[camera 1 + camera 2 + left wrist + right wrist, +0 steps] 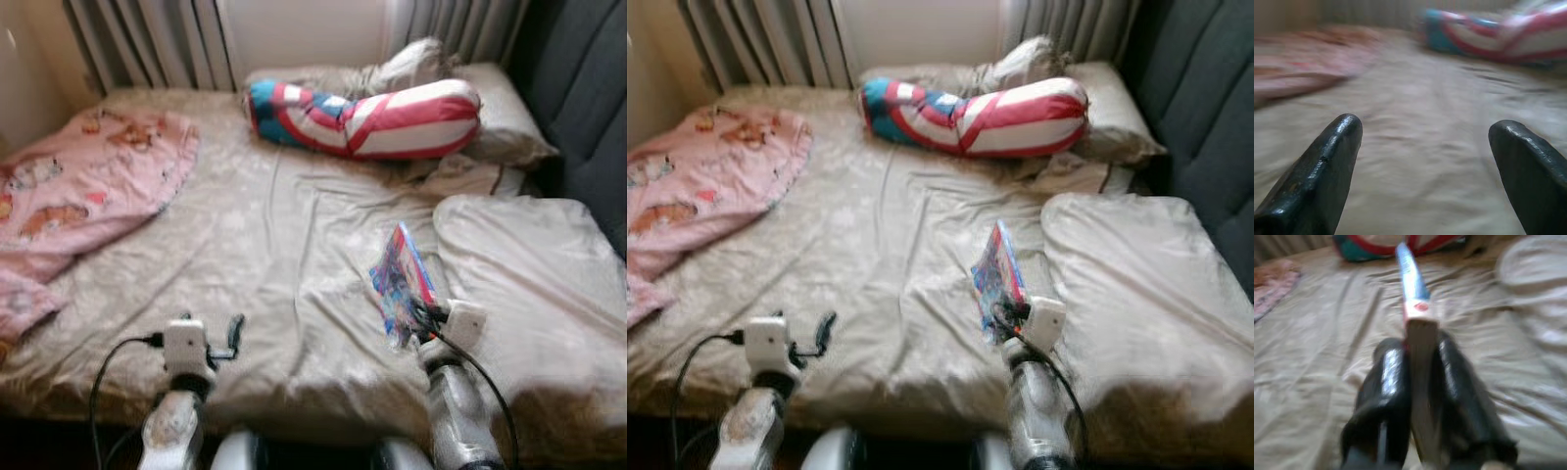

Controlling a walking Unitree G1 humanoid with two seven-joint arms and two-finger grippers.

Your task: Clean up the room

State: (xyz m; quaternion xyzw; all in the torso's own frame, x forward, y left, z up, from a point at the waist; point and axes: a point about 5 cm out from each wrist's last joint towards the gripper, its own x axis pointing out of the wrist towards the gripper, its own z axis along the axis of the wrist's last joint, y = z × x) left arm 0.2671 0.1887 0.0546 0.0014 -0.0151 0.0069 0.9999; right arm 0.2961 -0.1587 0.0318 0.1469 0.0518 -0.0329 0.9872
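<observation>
My right gripper [419, 321] is shut on a thin colourful book [400, 279], held on edge just above the beige bed sheet [284, 245]. In the right wrist view the book [1413, 289] stands clamped between both black fingers [1388, 377], spine toward me. My left gripper [233, 331] hovers low over the sheet near the bed's front edge, and the left wrist view shows its fingers [1327, 161] wide apart with nothing between them. A pink cartoon-print blanket [83, 186] lies crumpled on the bed's left side.
A red, white and blue striped bolster pillow [367, 117] lies across the head of the bed, with beige pillows [495, 113] behind it. A folded beige duvet [529, 264] covers the right side. A dark padded wall [588, 108] stands at right, grey curtains [157, 39] at back.
</observation>
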